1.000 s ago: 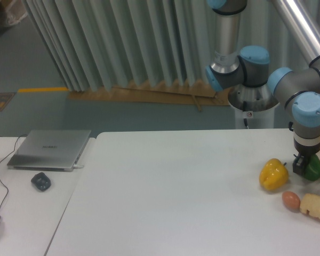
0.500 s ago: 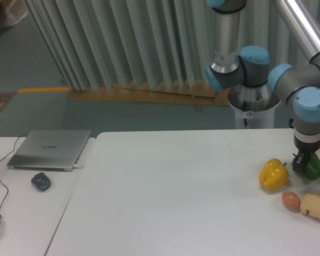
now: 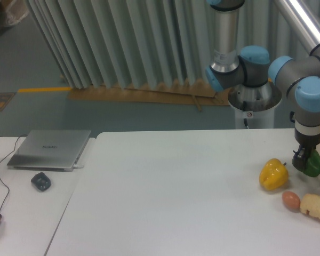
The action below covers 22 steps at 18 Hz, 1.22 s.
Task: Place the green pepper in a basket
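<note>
Your biggest worry is that no basket shows anywhere, so you may carry the green pepper [image 3: 314, 164] a long way, and a shiny, bumpy pepper can slip out. Next, swinging low could bump the yellow pepper [image 3: 273, 174], just beside it on the tabletop [image 3: 176, 197]. The egg [image 3: 290, 200] and bread [image 3: 316, 207] sit near too. Your claw [image 3: 305, 160] is closed on the green pepper, which sits between its fingers at the far right, seemingly just off the tabletop.
</note>
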Each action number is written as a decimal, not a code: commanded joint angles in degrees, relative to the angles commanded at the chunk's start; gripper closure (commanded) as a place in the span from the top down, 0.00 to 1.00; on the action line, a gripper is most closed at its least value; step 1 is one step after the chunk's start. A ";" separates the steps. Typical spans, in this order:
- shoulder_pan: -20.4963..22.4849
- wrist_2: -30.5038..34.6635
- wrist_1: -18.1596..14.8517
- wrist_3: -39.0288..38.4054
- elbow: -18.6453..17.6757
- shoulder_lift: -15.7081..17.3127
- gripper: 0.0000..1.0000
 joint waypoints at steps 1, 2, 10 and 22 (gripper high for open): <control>0.18 -0.53 0.00 0.00 0.09 0.09 0.67; 0.44 -0.89 0.00 0.00 0.26 0.26 0.67; 2.82 -3.09 -0.88 1.23 0.70 1.94 0.63; 10.89 -5.19 -3.69 4.13 5.54 2.29 0.63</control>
